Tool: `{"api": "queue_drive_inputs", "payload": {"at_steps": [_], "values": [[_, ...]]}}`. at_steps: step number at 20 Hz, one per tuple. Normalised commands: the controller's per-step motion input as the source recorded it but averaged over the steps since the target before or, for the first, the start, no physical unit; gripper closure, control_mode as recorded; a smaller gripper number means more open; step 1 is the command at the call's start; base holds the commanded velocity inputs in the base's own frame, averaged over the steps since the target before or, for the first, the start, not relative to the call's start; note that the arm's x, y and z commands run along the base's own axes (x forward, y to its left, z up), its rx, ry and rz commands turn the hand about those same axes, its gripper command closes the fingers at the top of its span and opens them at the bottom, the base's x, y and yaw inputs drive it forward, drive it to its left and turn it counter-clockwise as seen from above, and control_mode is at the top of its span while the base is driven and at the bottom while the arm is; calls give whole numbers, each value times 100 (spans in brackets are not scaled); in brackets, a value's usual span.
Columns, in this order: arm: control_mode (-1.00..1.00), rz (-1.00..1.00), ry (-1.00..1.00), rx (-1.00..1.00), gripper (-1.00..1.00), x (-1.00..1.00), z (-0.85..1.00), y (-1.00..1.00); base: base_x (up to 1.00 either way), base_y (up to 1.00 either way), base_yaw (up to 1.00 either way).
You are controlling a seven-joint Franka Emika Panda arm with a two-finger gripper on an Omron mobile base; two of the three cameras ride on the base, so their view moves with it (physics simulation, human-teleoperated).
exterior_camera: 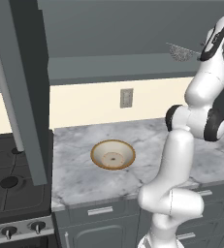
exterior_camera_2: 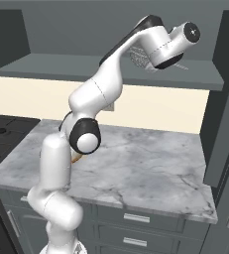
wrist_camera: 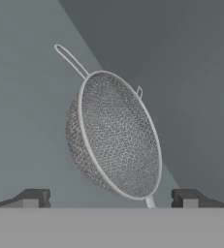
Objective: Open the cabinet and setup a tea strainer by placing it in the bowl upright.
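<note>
The cabinet stands open, its left door (exterior_camera: pixel 21 87) swung out over the stove and its right door (exterior_camera_2: pixel 225 99) swung out at the far right. On its inner shelf (exterior_camera: pixel 113 65) lies the tea strainer (exterior_camera: pixel 180 52), a silver mesh cup with its opening facing up. My gripper (wrist_camera: pixel 111 197) is raised to the shelf and open, its fingertips (wrist_camera: pixel 36 197) spread wide on either side of the tea strainer (wrist_camera: pixel 114 135), not touching it. The strainer's thin handle points down toward my gripper in the hand view. The bowl (exterior_camera: pixel 113 154), cream with a tan rim, sits empty on the marble counter below.
A stove (exterior_camera: pixel 9 179) adjoins the counter on the left, under the open left door. A wall outlet (exterior_camera: pixel 126 98) sits on the cream backsplash. Grey drawers (exterior_camera: pixel 100 210) run below the marble counter (exterior_camera_2: pixel 150 163). My own arm rises in front of the counter.
</note>
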Motion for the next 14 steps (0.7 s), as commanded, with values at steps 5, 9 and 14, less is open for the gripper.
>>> {"api": "queue_drive_inputs", "payload": {"at_steps": [5,9,14], "values": [[-100,-3,9,0,-100,12,-18,16,0,0,0],[-100,-2,0,2,-100,8,-1,8,0,0,0],[-100,-2,0,2,-100,22,0,0,0,0,0]]}}
